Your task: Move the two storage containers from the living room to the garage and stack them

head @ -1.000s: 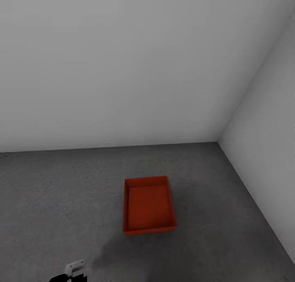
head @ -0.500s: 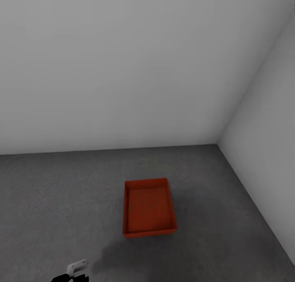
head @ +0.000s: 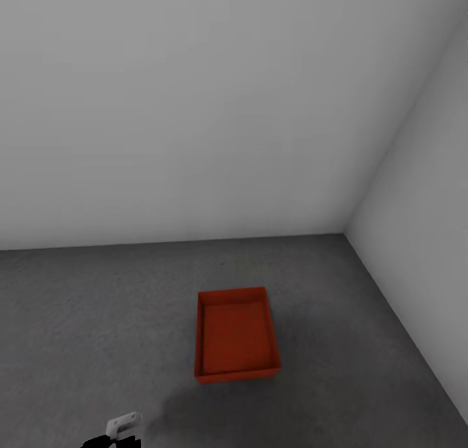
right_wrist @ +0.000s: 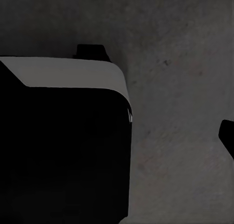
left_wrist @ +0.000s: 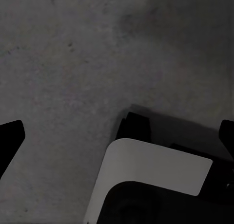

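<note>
One storage container [head: 236, 334] already sits on the garage floor [head: 84, 318], out in the open toward the right-hand corner where the two pale walls [head: 195, 110] meet, clear of both of them. By my judgement the step in hand is going for the second one, so I should turn my base away carefully, sweeping nothing across this bin, and remember how it lies: long side running away from me, short wall nearest. When I come back, approaching from this same side and lowering the second bin squarely, walls over walls, should let it stack without sliding off.

The bin is orange-red, rectangular, open-topped, with low straight walls and a flat bare bottom; nothing lies in it.

My left pincer [left_wrist: 117, 131] hangs above bare floor, its dark tips wide apart at the sides of the wrist view, with nothing between them. Of my right pincer I see one dark tip [right_wrist: 228, 136], so I cannot tell how far it is spread.
</note>
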Controlling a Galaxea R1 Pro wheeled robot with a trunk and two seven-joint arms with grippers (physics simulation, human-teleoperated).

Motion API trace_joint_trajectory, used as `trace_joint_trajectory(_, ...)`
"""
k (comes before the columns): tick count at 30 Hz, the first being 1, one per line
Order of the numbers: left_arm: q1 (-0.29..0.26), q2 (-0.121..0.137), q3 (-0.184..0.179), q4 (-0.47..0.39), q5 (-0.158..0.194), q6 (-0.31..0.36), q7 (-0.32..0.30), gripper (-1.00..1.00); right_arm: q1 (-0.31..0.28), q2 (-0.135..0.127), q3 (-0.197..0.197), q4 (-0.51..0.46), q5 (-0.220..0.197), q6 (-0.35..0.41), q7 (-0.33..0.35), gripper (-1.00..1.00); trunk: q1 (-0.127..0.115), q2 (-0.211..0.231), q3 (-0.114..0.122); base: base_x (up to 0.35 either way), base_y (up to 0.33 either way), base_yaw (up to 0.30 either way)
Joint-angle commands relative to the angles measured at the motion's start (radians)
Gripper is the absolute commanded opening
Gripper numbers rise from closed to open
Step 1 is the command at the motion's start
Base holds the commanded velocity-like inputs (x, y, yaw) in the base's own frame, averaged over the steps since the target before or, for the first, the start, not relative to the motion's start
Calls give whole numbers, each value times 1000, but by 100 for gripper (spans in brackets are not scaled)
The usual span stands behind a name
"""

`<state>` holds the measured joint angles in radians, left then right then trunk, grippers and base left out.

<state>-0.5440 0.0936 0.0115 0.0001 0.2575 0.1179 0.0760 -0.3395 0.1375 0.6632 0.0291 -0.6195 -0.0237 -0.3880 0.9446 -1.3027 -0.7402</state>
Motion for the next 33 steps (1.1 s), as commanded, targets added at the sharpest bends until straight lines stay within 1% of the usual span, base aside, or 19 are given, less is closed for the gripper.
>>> trace_joint_trajectory(1,-1,0,1,0,5,3,2,100,-1,1,8,3,-8,-2,-1,100,0,0,1,0,0,0)
trace_joint_trajectory(33,-1,0,1,0,5,3,2,100,-1,4,8,3,-8,-2,0,100,0,0,52,0,0,0)
